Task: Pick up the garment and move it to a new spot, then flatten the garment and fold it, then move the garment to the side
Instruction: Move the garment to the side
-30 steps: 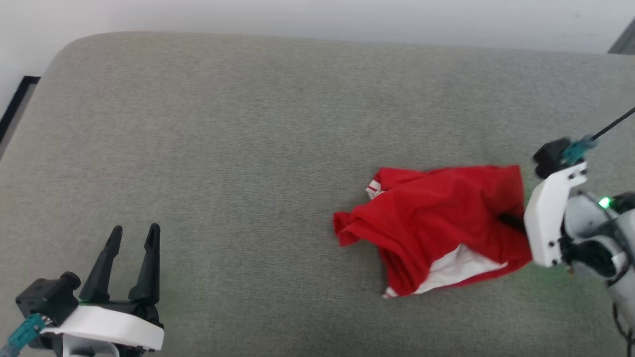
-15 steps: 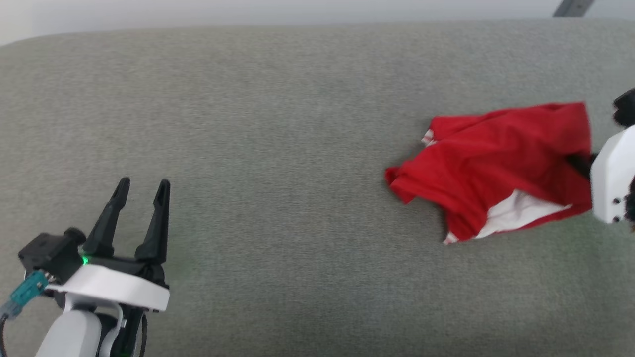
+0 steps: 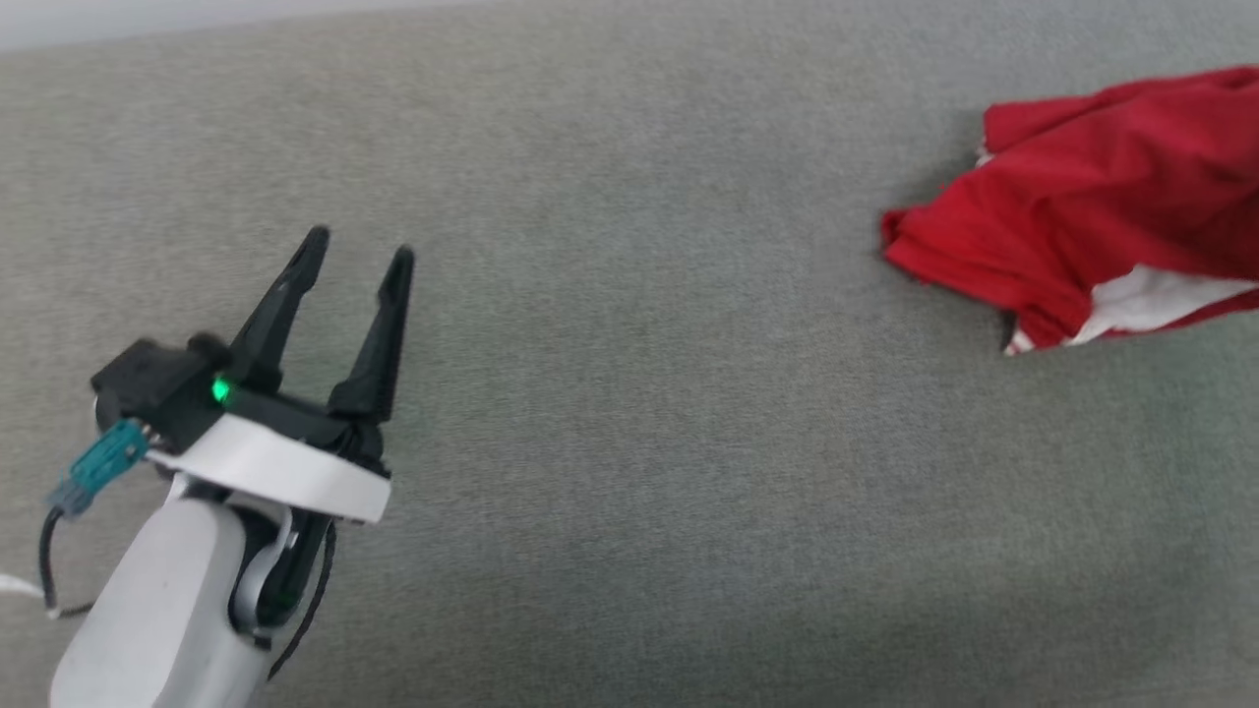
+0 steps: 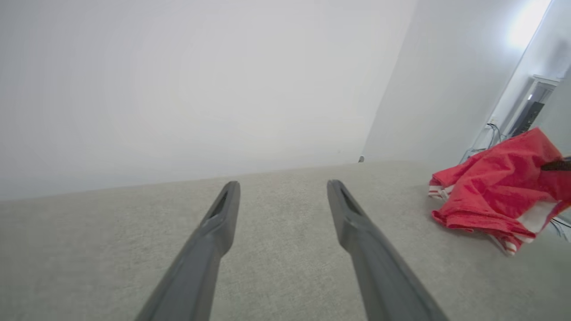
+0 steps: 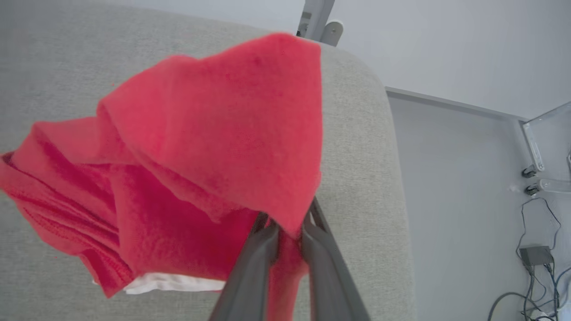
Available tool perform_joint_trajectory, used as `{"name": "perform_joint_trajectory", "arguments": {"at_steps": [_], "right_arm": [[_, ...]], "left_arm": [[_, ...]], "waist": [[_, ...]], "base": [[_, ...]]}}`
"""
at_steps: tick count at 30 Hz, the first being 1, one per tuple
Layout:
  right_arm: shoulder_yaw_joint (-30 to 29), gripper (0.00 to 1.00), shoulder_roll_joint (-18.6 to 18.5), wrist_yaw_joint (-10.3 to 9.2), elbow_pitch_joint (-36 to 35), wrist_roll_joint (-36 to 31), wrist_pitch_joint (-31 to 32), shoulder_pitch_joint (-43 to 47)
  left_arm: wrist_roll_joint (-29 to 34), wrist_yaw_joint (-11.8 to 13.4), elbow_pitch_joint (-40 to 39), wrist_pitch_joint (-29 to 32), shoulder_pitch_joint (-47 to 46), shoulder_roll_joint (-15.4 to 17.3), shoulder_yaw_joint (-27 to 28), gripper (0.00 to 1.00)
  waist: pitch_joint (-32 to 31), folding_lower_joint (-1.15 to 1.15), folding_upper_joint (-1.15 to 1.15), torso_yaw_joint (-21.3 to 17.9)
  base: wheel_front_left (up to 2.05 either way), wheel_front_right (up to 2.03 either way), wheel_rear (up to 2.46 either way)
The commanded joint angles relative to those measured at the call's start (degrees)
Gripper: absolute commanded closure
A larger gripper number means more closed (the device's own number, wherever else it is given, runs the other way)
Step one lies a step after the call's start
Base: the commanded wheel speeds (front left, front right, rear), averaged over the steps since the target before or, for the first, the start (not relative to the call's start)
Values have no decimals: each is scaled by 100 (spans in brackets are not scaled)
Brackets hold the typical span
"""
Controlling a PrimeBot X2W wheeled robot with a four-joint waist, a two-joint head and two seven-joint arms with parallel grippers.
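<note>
gripping a red fold of the garment [image 5: 200, 147] with the right gripper [image 5: 287, 227], jaws clenched close on the cloth. lying bunched toward the right end of the grey padded table [image 3: 629, 442], raised at the pinched fold, with a white sleeve and striped trim peeking out underneath. hovering well apart from it with the left gripper [image 3: 359, 245], jaws spread and holding nothing. likely soft, light and limp: apt to sag, trail and catch on the fabric top rather than slide clean, so best carried high. for flattening, better to take hold at shoulders or hem corners, one per side, than mid-body. lettering hidden in the folds.
</note>
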Motion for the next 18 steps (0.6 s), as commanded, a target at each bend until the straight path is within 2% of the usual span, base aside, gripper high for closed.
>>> {"name": "perform_joint_trajectory", "arguments": {"at_steps": [1,7,13,18], "right_arm": [[-21,100,-39,-15,108,-84,-128,-153],[-57,100,-156,-15,565,-415,-556,-569],[-80,100,-268,-15,1055,-863,-984,-923],[-256,100,-156,-15,1654,-1404,-1433,-1272]], "left_arm": [[-45,-21,-10,-26,-212,31,-117,0],[-92,-21,53,-27,-783,111,-580,0],[-152,-20,102,-26,-1235,121,-935,0],[-181,-21,159,-26,-1612,126,-1231,0]], "waist": [[171,0,0,-183],[466,0,0,-423],[724,0,0,-505],[975,0,0,-483]], "base": [[0,0,0],[0,0,0],[0,0,0],[0,0,0]]}}
